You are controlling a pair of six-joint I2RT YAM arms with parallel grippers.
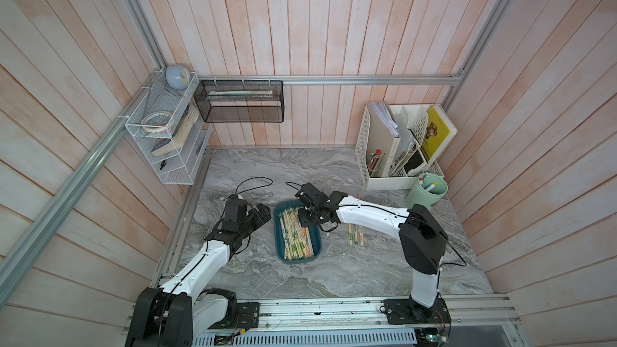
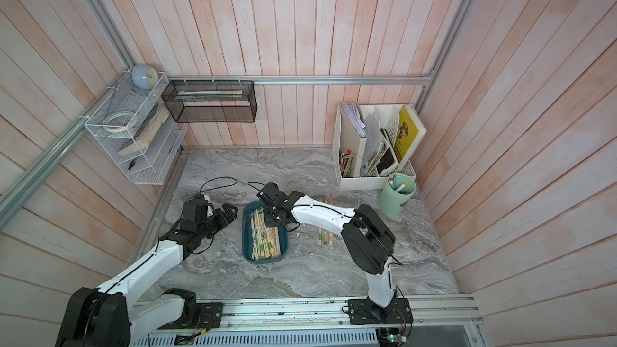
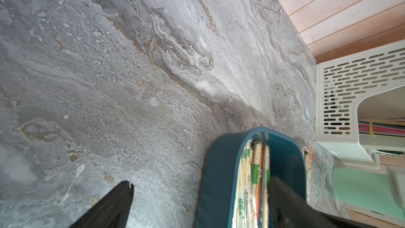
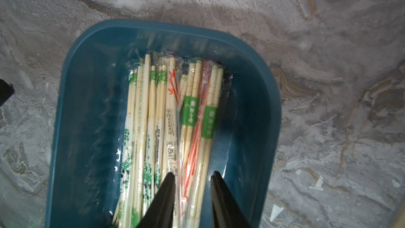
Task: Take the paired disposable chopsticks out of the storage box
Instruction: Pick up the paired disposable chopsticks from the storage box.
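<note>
Got the right pincer (image 4: pixel 193 175) half-closed round a couple of wrapped chopsticks (image 4: pixel 171 110) down in the blue tray (image 4: pixel 87 106), can't tell if actually pinching, plus the left pincer (image 3: pixel 200 182) wide open and empty just beside it. Could easily drag extras along or slip off the slick plastic on the lift.

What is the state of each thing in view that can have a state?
storage box, upright on the table, holding many pairs.
paired disposable chopsticks, sleeved, lying flat in the box.
removed pairs, flat on the table, on the right arm's side of the box.
left pincer, open, empty, beside the box.
right pincer, partly closed astride pairs in the box; grip unclear.
green cup, upright, pens inside.
</note>
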